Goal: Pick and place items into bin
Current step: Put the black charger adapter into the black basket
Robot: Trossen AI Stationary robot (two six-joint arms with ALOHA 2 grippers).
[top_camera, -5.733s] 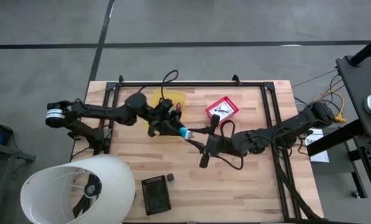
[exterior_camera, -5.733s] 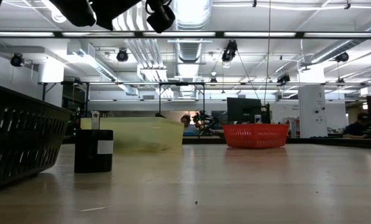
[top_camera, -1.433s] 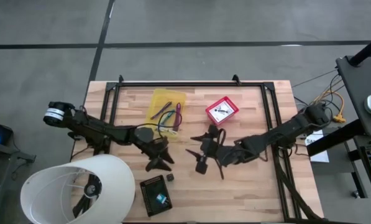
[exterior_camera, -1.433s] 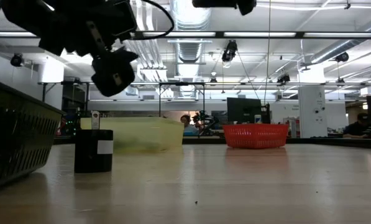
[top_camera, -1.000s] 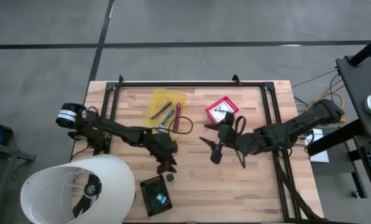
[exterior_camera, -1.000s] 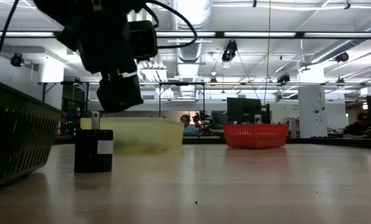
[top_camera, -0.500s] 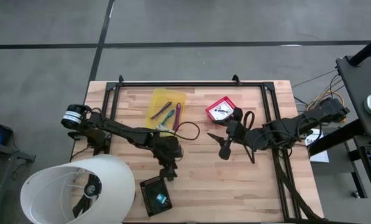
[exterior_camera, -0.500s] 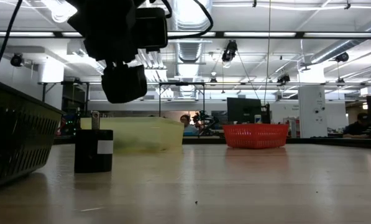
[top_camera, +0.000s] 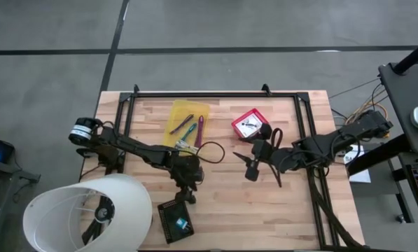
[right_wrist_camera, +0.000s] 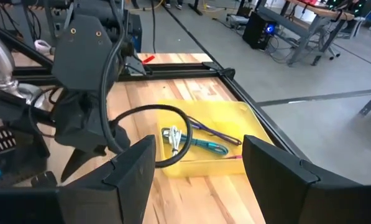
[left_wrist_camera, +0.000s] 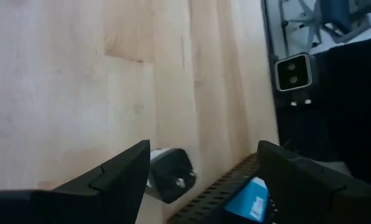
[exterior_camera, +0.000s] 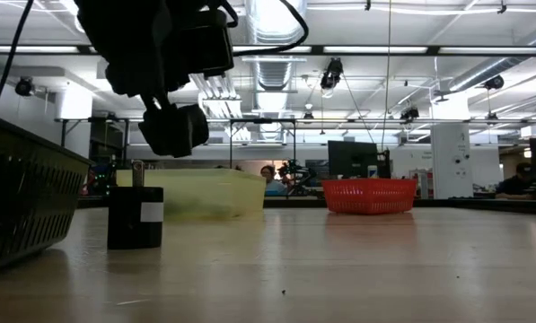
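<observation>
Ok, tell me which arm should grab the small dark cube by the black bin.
Left. Its open end effector hangs right over the dark cube beside the black bin; the right end effector is open but farther off, mid-table.

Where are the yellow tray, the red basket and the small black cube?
yellow tray (top_camera: 178,110): high view, bare far corner.
red basket (exterior_camera: 369,196): low view, front wall.
small black cube (exterior_camera: 135,218): low view, front face.

Two dark jointed arms, looping black cables (left base collar white).
</observation>
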